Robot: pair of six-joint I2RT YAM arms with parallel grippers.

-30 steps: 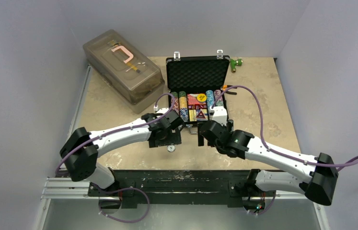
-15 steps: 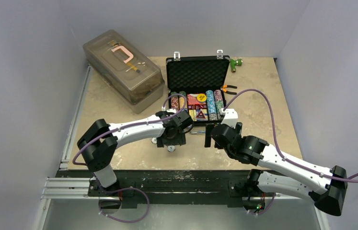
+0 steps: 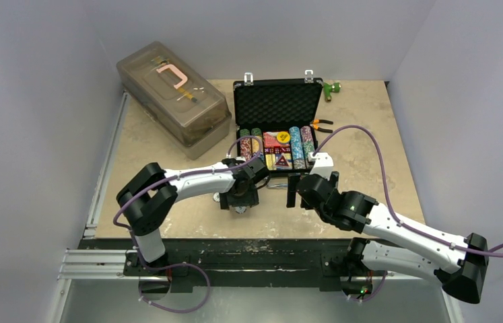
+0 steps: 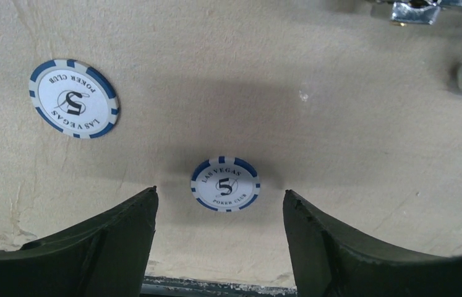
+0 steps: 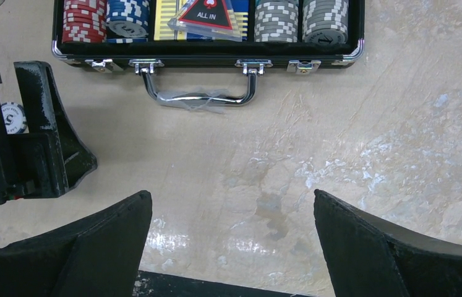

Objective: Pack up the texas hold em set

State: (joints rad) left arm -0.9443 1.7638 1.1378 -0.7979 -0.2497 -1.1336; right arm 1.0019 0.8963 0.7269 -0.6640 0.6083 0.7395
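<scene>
From the top: the little black briefcase [image 3: 277, 108] sits open toward the back edge of the table [image 3: 168, 175], about in the middle, lid standing up with the foam showing and rows of chips and cards in the tray. A big see-through plastic box [image 3: 171, 97] takes up the back left corner, and orange-handled pliers [image 3: 320, 124] lie just to the right of the case. Both arms reach in front of the case, the left gripper [image 3: 238, 202] pointing down at the table and the right gripper [image 3: 293, 192] just beside the handle.

Left wrist cam: the fingers [image 4: 111, 241] are spread apart with a blue-and-white "5" chip [image 4: 225, 184] lying flat on the table between the tips, not touched by either one. A second "5" chip [image 4: 75, 98] lies off to the left, well apart.

Right wrist cam: fingers [image 5: 395, 247] wide open with only bare table between them. The case's front wall runs along the top, with its silver handle [image 5: 200, 96] flat on the table. Inside are red chips [image 5: 84, 18], grey chips [image 5: 276, 18] and a triangular "ALL IN" piece [image 5: 206, 15].
</scene>
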